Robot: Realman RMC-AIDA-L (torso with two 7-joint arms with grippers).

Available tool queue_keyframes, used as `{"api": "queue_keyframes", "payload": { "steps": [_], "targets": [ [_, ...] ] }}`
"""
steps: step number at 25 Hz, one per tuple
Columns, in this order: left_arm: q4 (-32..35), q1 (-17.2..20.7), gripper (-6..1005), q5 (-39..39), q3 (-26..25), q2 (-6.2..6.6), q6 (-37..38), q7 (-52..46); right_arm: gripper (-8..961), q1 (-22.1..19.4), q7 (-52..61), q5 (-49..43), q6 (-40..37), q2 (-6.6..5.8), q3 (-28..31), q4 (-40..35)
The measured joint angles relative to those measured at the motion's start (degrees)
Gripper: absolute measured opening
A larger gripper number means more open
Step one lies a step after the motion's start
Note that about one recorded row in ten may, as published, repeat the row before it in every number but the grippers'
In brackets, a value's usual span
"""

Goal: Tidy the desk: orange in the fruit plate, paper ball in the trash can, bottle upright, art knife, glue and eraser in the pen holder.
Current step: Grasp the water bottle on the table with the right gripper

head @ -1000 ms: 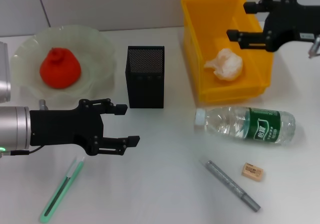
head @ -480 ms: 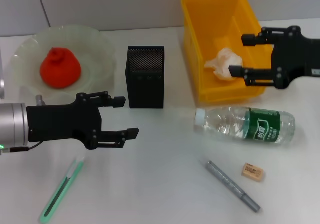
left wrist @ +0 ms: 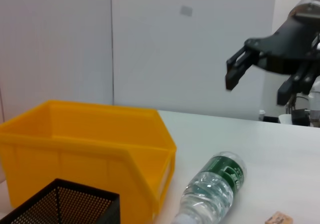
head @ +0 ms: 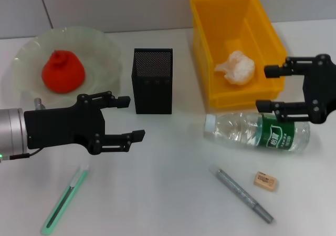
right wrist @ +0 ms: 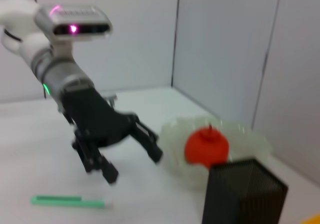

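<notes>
The orange (head: 63, 71) lies in the pale green fruit plate (head: 23, 54) at the far left. The paper ball (head: 235, 68) rests inside the yellow bin (head: 207, 31). Near that bin's front wall the bottle (head: 257, 131) lies on its side, its cap toward the black mesh pen holder (head: 153, 81). My right gripper (head: 266, 88) hovers open well above the bottle's green label. Closer in lie the eraser (head: 265, 181) and a grey glue stick (head: 244, 195). The green art knife (head: 65, 199) lies at the near left. Above it, my left gripper (head: 131, 119) hangs open and holds nothing.
From the left wrist view the yellow bin (left wrist: 90, 144), pen holder (left wrist: 65, 204), bottle (left wrist: 212, 189) and right gripper (left wrist: 257, 84) show. The right wrist view takes in the left gripper (right wrist: 134, 166), orange (right wrist: 206, 146), pen holder (right wrist: 242, 191) and art knife (right wrist: 67, 201).
My right gripper has left the space over the yellow bin and come down toward me, over the bottle. The left gripper drifted slightly toward the plate. The paper ball stays in the bin.
</notes>
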Motion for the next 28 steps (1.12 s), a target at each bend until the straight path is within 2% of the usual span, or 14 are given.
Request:
{"api": "queue_keyframes", "payload": {
  "steps": [10, 18, 24, 28],
  "targets": [
    [-0.02, -0.20, 823, -0.20, 0.20, -0.08, 0.78, 0.28, 709, 2.85, 9.77, -12.88, -0.07, -0.12, 0.20, -0.07],
    [-0.01, -0.43, 823, -0.20, 0.53, -0.18, 1.09, 0.09, 709, 4.28, 15.33, -17.88, -0.71, -0.45, 0.85, -1.71],
    [-0.01, -0.48, 823, -0.20, 0.62, -0.17, 1.43, -0.16, 709, 6.81, 13.42, -25.68, -5.09, -0.75, 0.27, -3.89],
    [-0.03, -0.54, 823, -0.19, 0.62, -0.17, 1.46, -0.25, 709, 9.62, 10.73, -34.20, -6.88, -0.72, 0.25, -5.14]
  ]
}}
